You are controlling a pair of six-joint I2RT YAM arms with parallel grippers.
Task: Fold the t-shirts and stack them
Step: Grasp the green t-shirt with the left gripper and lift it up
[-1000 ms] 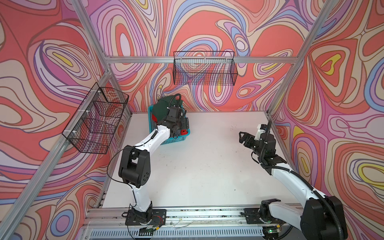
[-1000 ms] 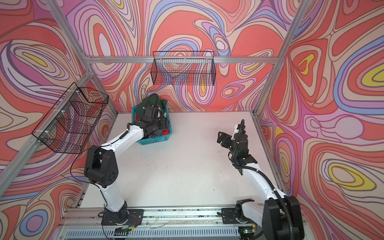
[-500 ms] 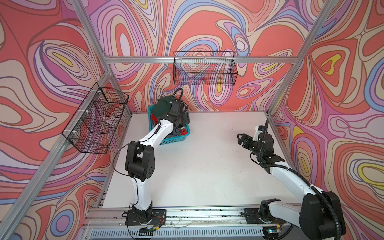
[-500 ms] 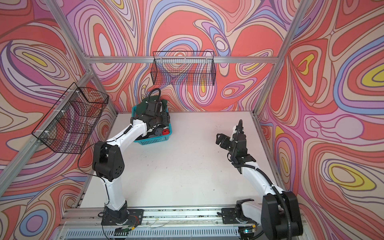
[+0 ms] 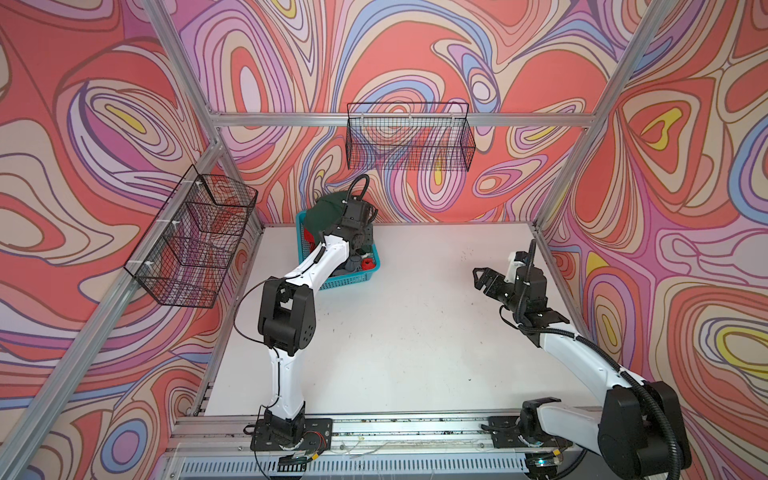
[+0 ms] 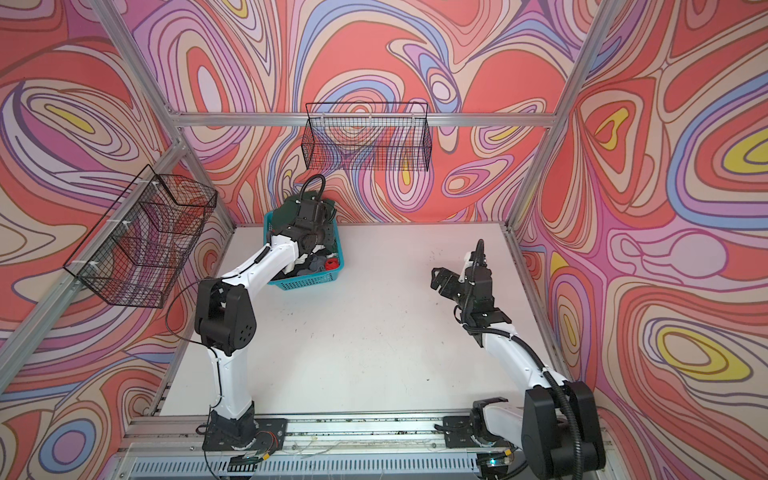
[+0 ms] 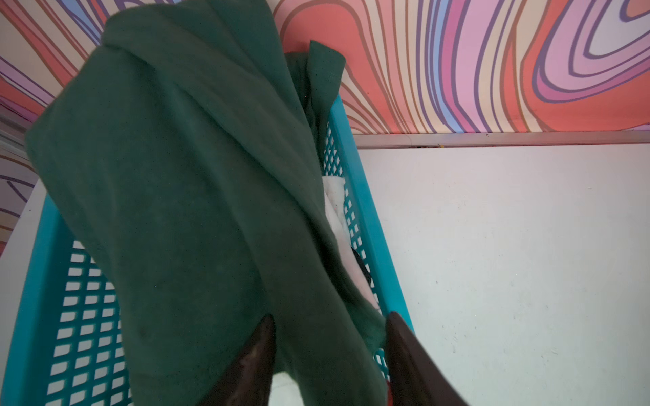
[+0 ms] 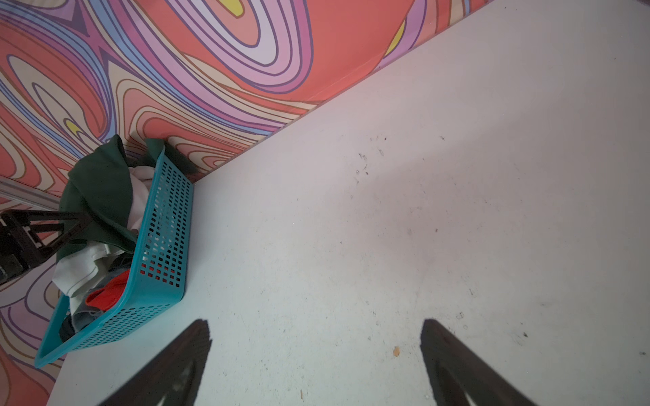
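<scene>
A dark green t-shirt (image 7: pixel 183 175) is heaped on top of the teal basket (image 7: pixel 369 228) in the table's far left corner and shows in both top views (image 5: pixel 326 212) (image 6: pixel 286 212). My left gripper (image 7: pixel 329 316) reaches into the basket, and its fingers are closing on a thick fold of the green shirt. Under the green shirt in the basket (image 8: pixel 154 281) lie a white t-shirt (image 8: pixel 77 270), a red one (image 8: pixel 109 295) and some grey cloth. My right gripper (image 8: pixel 314 321) is open and empty above bare table on the right (image 5: pixel 482 278).
One black wire basket (image 5: pixel 409 141) hangs on the back wall and another (image 5: pixel 191 241) on the left wall. The white table (image 5: pixel 415 332) is bounded by aluminium frame posts and patterned walls. The teal basket (image 5: pixel 357 278) stands against the back left corner.
My left gripper has moved a little across the basket and its fingers have closed in on the green shirt. The right arm shifted only slightly and stays open.
</scene>
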